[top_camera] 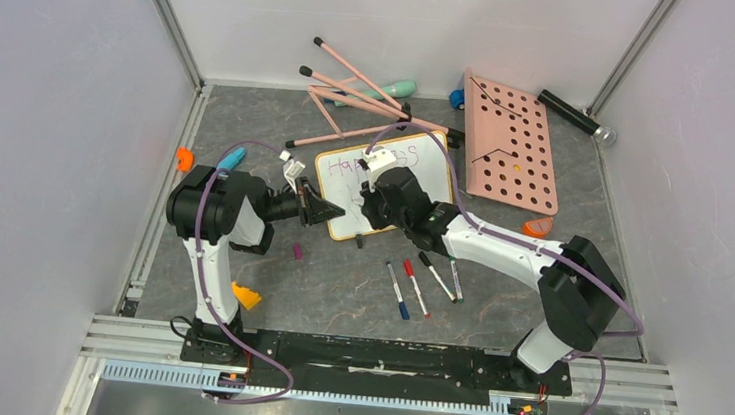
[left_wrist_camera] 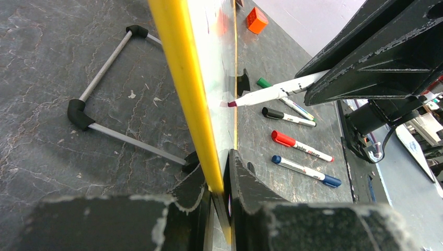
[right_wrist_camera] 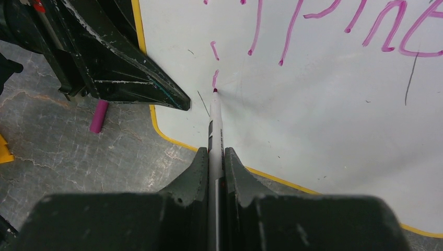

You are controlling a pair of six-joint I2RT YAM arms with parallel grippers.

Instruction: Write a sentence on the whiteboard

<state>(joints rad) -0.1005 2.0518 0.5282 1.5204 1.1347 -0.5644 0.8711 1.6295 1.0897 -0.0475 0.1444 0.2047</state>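
Observation:
The whiteboard (top_camera: 424, 175) stands tilted at the table's middle, and its yellow-orange rim (left_wrist_camera: 183, 78) shows edge-on in the left wrist view. My left gripper (top_camera: 321, 209) is shut on the board's left edge (left_wrist_camera: 222, 183). My right gripper (top_camera: 376, 204) is shut on a white marker (right_wrist_camera: 215, 123), whose purple tip touches the board face (right_wrist_camera: 324, 115). The marker also shows in the left wrist view (left_wrist_camera: 266, 95). The sentence (right_wrist_camera: 365, 26) shows as purple-pink letters along the top line. A short stroke with a dot (right_wrist_camera: 214, 78) sits below it, right at the tip.
Blue (top_camera: 397, 290), red (top_camera: 416, 287) and black (top_camera: 436, 276) markers lie in front of the board. A pink pegboard (top_camera: 509, 145) is at the back right and pink rods (top_camera: 354, 91) lie behind the board. A pink cap (top_camera: 297, 252) lies under the left arm.

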